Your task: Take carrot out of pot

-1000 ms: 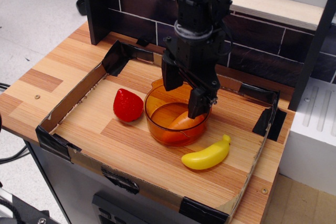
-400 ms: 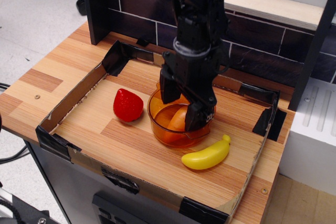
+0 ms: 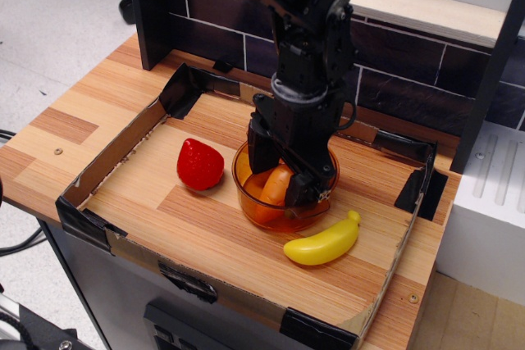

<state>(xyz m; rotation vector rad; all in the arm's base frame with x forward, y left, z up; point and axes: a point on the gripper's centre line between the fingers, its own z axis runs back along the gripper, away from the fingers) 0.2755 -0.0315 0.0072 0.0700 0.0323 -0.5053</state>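
Lower than a second ago, the gripper point(image 3: 280, 176) now reaches into the pot point(image 3: 257, 210), its jaws still wide open around the carrot point(image 3: 275, 186), which sits tilted inside the pot instead of lying flat. A strawberry point(image 3: 199, 164) lies just left of the pot, a banana point(image 3: 322, 241) just beside its front right, all within the tray point(image 3: 115, 156).

Orange carrot point(image 3: 276, 185), amber pot point(image 3: 271, 217), black fingers point(image 3: 299, 188)

Black robot gripper point(image 3: 279, 176) reaches down inside round translucent orange plastic pot point(image 3: 254, 215), fingers either side of small smooth orange toy carrot point(image 3: 275, 184). Red toy strawberry point(image 3: 199, 164) left of pot; yellow toy banana point(image 3: 323, 242) front-right, on wood-grain tray point(image 3: 205, 243).
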